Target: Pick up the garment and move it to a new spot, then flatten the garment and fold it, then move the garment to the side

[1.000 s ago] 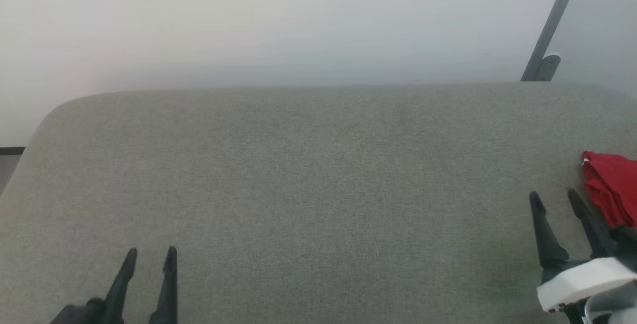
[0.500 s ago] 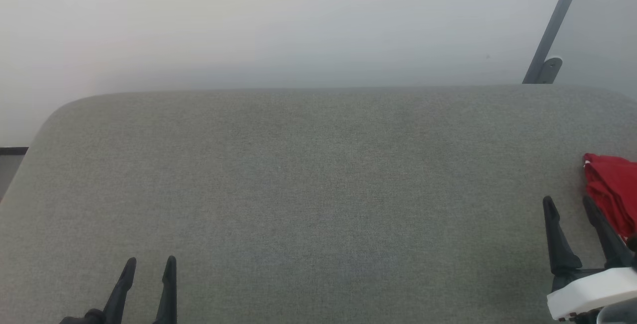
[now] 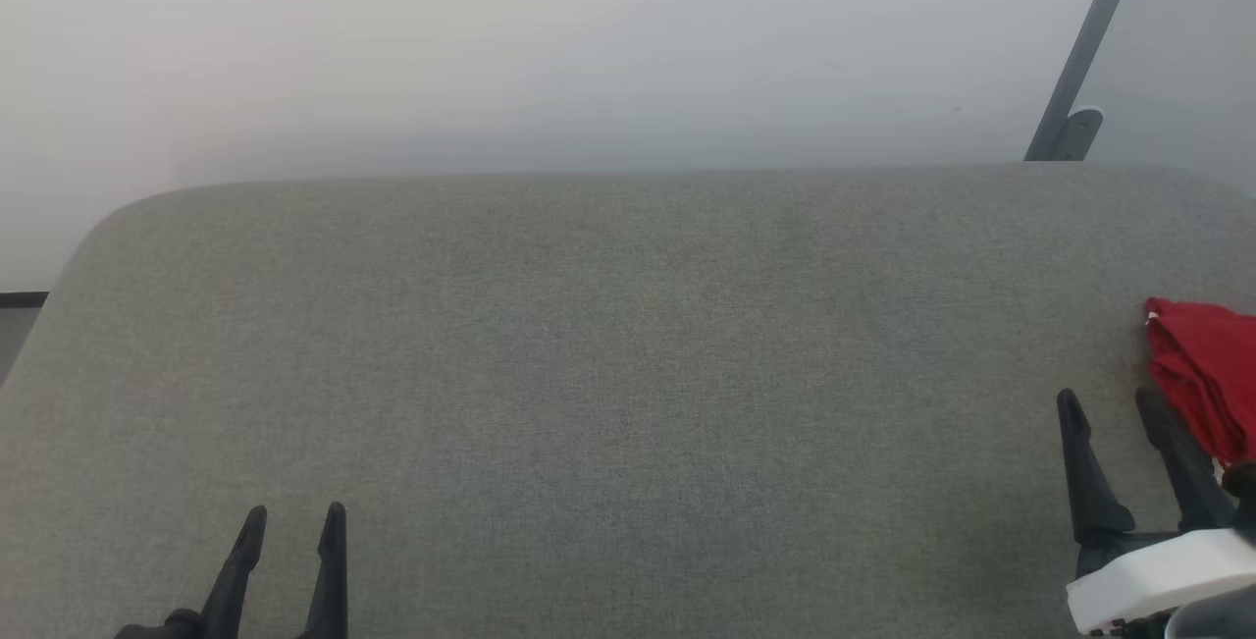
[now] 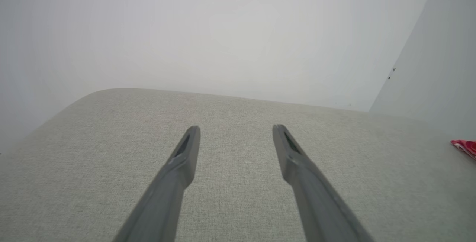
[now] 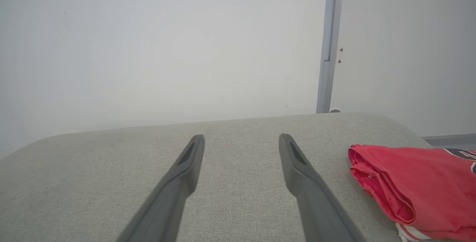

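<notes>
At far right, the garment point(image 3: 1205, 374) lies folded in a red bundle on the grey fabric surface point(image 3: 628, 325), with striped trim showing at its lower edge. Just beside it, the right gripper point(image 3: 1109, 399) hovers with jaws spread wide, holding nothing; the right wrist view shows its fingers clear of the cloth. Well apart at lower left, the left gripper point(image 3: 296, 511) is equally wide and empty.

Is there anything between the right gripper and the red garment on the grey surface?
Nothing visible. The right gripper, open, is just beside the garment near the right end of the grey surface; only bare surface lies between them.
</notes>
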You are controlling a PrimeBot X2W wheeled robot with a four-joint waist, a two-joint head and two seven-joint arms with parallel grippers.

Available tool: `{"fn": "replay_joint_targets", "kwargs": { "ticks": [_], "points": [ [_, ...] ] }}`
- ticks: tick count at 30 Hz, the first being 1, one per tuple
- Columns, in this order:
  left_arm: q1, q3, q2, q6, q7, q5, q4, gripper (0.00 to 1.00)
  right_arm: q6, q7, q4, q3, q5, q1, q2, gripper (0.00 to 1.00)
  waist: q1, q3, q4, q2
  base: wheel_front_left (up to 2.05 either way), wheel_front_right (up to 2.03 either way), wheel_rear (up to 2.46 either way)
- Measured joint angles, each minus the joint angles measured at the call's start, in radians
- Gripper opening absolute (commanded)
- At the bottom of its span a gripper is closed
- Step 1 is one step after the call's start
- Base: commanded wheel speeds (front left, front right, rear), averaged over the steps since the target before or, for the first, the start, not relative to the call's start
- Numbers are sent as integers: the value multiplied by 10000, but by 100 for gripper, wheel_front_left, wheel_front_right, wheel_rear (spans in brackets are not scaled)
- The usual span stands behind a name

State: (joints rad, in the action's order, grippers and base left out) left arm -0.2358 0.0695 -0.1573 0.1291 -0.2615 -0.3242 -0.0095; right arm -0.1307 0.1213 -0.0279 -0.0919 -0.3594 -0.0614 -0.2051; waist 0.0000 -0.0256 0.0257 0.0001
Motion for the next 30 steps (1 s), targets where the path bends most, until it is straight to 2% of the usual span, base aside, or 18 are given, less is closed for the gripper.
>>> {"fn": "replay_joint_targets", "kwargs": {
  "ticks": [3, 4, 9, 30],
  "points": [
    [-1, 17, 8, 0, 0, 0, -15, 100, 0, 0, 0, 65, -73, 0, 15, 100, 0, 15, -24, 0, 0, 0, 0],
    [-3, 10, 19, 0, 4, 0, 31, 0, 0, 2, -54, 75, -86, -4, 33, 0, 0, 19, -29, 0, 0, 0, 0],
    [-77, -63, 211, 0, 52, -40, 472, 0, 0, -8, -499, 169, -165, -245, 251, 0, 1, 23, -33, 0, 0, 0, 0],
    [681, -86, 347, -2, 922, -3590, 1076, 0, 0, -625, -970, 50, -3411, 99, 581, 0, 0, 67, -71, 0, 0, 0, 0]
  ]
}}
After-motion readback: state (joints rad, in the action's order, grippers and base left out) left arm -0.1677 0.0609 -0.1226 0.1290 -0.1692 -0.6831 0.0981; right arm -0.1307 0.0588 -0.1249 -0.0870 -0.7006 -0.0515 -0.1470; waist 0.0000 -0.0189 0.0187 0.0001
